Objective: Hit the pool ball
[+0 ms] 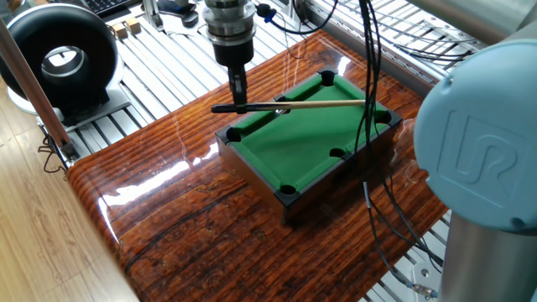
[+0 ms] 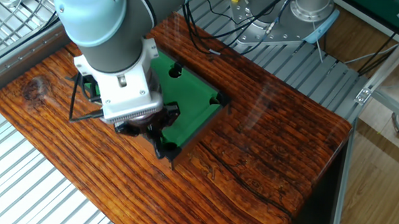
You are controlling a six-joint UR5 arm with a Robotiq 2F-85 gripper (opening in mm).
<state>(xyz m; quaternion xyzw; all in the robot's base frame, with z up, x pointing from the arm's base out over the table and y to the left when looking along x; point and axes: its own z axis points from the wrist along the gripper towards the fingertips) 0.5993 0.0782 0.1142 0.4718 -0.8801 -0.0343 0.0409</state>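
Note:
A small pool table with green felt and a black frame with pocket holes stands on the wooden tabletop. My gripper hangs over its left corner, shut on the black butt of a thin wooden cue. The cue lies level across the far side of the felt, its tip near the far right corner. I see no red pool ball in either view. In the other fixed view the arm's wrist covers the gripper and much of the pool table.
Black cables hang over the table's right end. A black round device stands at the back left on the slatted metal frame. The arm's big blue-grey joint fills the right foreground. The glossy wooden tabletop surrounds the pool table.

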